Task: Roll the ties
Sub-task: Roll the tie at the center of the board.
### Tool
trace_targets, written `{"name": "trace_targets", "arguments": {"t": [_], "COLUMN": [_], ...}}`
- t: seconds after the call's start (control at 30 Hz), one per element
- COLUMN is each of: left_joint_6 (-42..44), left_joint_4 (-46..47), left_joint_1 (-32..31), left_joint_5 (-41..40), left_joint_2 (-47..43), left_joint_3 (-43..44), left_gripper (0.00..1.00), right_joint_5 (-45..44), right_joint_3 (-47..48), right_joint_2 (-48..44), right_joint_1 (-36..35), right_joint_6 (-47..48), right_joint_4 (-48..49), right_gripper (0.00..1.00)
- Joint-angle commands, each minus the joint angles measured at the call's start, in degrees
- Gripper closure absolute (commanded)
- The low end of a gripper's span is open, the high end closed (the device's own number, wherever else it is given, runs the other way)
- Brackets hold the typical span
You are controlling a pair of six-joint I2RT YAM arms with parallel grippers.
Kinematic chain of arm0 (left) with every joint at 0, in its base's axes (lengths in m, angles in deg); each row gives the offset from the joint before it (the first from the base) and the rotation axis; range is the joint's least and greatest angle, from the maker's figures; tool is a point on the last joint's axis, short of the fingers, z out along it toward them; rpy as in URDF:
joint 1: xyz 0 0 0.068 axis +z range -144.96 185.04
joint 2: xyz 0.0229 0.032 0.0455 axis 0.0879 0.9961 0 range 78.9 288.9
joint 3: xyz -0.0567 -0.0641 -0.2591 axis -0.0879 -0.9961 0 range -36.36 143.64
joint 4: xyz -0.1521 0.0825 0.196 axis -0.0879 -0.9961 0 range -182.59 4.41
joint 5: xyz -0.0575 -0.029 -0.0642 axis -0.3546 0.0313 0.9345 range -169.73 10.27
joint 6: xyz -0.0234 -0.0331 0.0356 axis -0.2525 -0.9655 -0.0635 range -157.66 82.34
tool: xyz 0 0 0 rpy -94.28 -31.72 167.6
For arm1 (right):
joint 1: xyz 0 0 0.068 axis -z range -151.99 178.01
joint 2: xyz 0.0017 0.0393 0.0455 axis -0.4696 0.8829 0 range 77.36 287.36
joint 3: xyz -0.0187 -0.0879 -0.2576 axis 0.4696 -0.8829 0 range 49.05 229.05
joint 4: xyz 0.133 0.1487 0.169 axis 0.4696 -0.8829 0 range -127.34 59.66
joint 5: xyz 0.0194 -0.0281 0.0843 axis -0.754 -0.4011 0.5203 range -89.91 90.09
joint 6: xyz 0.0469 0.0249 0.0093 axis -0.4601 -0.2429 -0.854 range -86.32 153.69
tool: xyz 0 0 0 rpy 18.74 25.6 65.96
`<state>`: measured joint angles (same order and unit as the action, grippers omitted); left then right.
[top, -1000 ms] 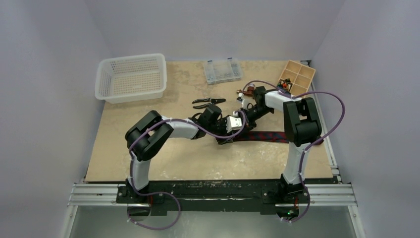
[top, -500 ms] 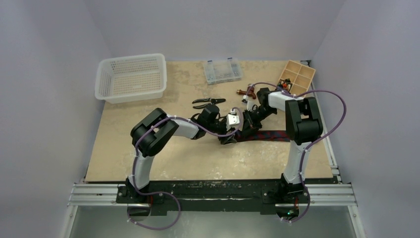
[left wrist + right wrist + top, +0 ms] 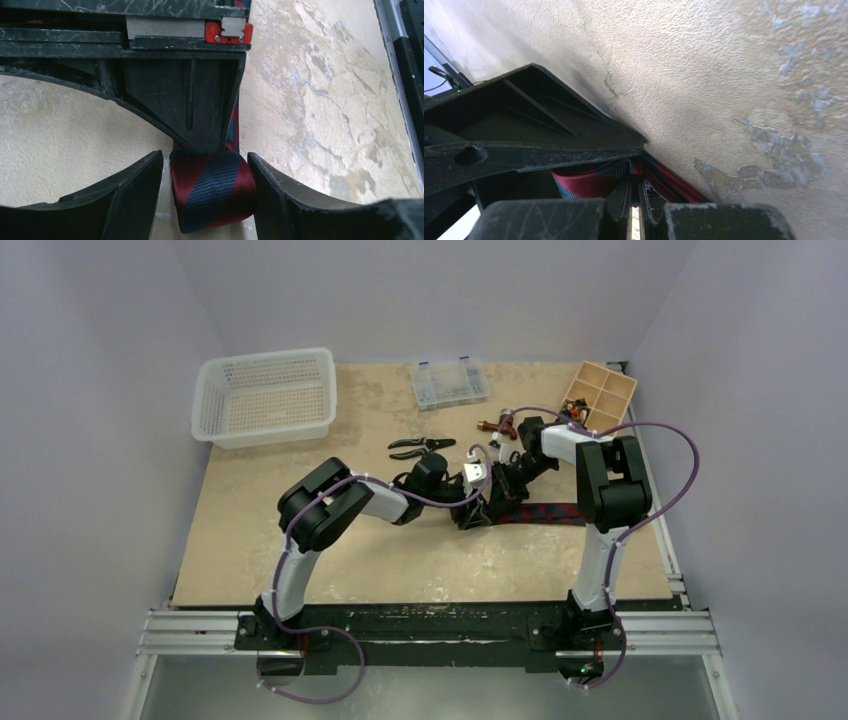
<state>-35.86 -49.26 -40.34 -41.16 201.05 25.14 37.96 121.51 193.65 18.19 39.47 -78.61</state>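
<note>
Judging by its limp lie, the tie [image 3: 540, 512] is light, soft and slippery, and apt to unwind if let go; it is best taken across the width of the rolled end [image 3: 212, 192]. Location: flat on the desk [image 3: 240, 520], right of centre, left end rolled. Left pincer [image 3: 205, 165]: released, jaws straddling the rolled end. Right pincer [image 3: 631, 202]: clenched, tips at the rolled end; whether it nips fabric cannot be told. Count: one tie, two pincers.
</note>
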Motion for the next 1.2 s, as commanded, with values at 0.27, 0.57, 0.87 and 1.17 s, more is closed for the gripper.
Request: {"name": "trace_targets", "arguments": {"t": [0.27,0.57,0.87,1.17], "left_joint_6": [-6.9,14.4,26.3,27.5], "left_joint_4": [-0.2,-4.2,-17.2,-28.1], "left_joint_1": [-1.4,-2.0,-2.5,-2.7], "left_joint_5": [-14.0,-11.1,-12.8,-14.9], "left_joint_2": [-0.2,-3.5,-4.9,-4.5], "left_joint_3": [-6.2,-9.9,-7.1,-2.6], "left_gripper": [0.65,0.76,0.79,0.77], "right_joint_5": [-13.1,-0.2,10.2,18.5], "right_joint_3": [-3.2,3.9,4.8,-0.2], "right_joint_2": [1.6,0.7,-3.3,-3.6], "right_joint_1": [-1.4,0.6,5.0,2.6], "right_joint_6": [0.5,6.9,12.1,2.3], "right_joint_4": [8.3,-1.5,-11.1,-0.9], "right_gripper": [1.00,0.65,0.57,0.50]}}
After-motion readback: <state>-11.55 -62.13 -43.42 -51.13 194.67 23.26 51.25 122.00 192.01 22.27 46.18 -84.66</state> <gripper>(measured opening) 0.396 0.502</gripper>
